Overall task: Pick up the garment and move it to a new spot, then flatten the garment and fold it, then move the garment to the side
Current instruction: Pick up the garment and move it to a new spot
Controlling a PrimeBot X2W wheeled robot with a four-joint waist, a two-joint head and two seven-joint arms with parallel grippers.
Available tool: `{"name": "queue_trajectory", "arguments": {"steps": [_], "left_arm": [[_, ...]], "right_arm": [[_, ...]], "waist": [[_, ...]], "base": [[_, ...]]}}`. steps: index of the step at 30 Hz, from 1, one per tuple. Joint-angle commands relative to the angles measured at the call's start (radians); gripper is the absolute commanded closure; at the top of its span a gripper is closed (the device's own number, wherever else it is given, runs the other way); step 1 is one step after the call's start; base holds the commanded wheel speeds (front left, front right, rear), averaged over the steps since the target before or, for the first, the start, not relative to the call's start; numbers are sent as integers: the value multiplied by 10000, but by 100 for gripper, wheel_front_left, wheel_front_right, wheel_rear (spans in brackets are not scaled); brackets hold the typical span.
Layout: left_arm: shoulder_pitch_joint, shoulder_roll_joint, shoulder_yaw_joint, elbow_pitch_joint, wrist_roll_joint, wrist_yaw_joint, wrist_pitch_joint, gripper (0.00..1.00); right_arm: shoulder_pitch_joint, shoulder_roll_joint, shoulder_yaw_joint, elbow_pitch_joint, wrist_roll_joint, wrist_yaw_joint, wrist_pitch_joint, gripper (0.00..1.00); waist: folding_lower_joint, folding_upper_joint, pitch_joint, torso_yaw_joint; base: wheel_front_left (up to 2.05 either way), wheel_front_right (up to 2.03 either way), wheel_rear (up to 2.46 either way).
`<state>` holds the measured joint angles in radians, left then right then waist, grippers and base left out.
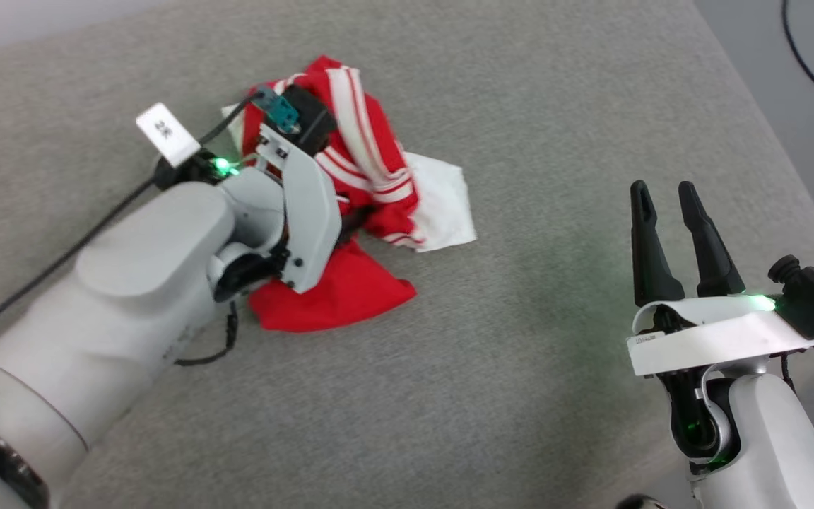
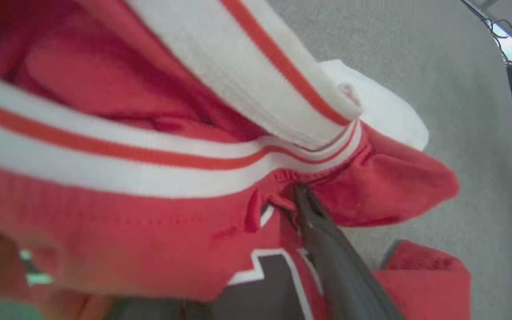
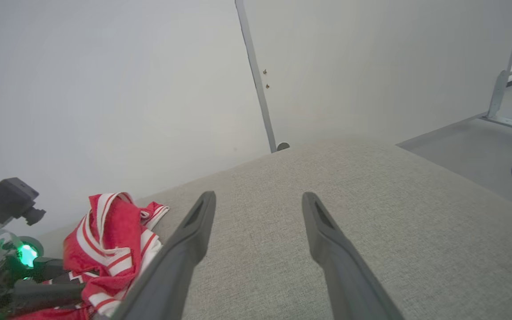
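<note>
Garment [image 1: 336, 290] lies bunched on the surface [image 1: 520, 396]; left gripper [image 1: 343, 223] buried in it, grip unclear. Open right gripper [image 1: 663, 187] should help spread it

Left gripper [image 1: 347, 219] fingers mostly buried in the garment [image 1: 350, 290] — grip unreadable, and the black number [image 2: 265, 284] gets cropped at the bottom.

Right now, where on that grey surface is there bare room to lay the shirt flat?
The widest bare patch of grey surface lies between the garment and the right hand. Beyond the garment is bare too. It is crowded where the left hand sits over the crumpled garment.
</note>
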<state>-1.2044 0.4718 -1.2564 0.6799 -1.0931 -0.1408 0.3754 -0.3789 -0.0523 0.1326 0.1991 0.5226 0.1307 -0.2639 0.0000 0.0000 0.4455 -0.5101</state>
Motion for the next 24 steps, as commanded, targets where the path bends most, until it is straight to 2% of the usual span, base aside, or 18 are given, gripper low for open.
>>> {"name": "queue_trajectory", "arguments": {"steps": [1, 6, 10, 17, 24], "left_arm": [[547, 257, -273, 309, -129, 191, -234, 0], [132, -232, 140, -302, -814, 119, -1857, 0], [268, -388, 430, -621, -1426, 117, -2938, 0], [1469, 31, 901, -632, -2233, 117, -4965, 0], [3370, 293, 1205, -311, -3071, 117, -6117, 0]], "right_arm": [[-6, 20, -98, 60, -248, 1, -4, 0], [19, 17, -260, 260, -896, 1, -4, 0], [17, 14, -348, 470, -1370, 1, -4, 0], [246, -70, -459, 916, -2043, 1, -4, 0], [756, -732, -550, 1288, -2274, 1, -4, 0]], "waist": [[0, 0, -564, 787], [0, 0, -1109, 1917], [0, 0, -1507, 2833], [0, 0, -2158, 4143], [0, 0, -2699, 5262]], "base": [[0, 0, 0], [0, 0, 0], [0, 0, 0], [0, 0, 0], [0, 0, 0]]}}
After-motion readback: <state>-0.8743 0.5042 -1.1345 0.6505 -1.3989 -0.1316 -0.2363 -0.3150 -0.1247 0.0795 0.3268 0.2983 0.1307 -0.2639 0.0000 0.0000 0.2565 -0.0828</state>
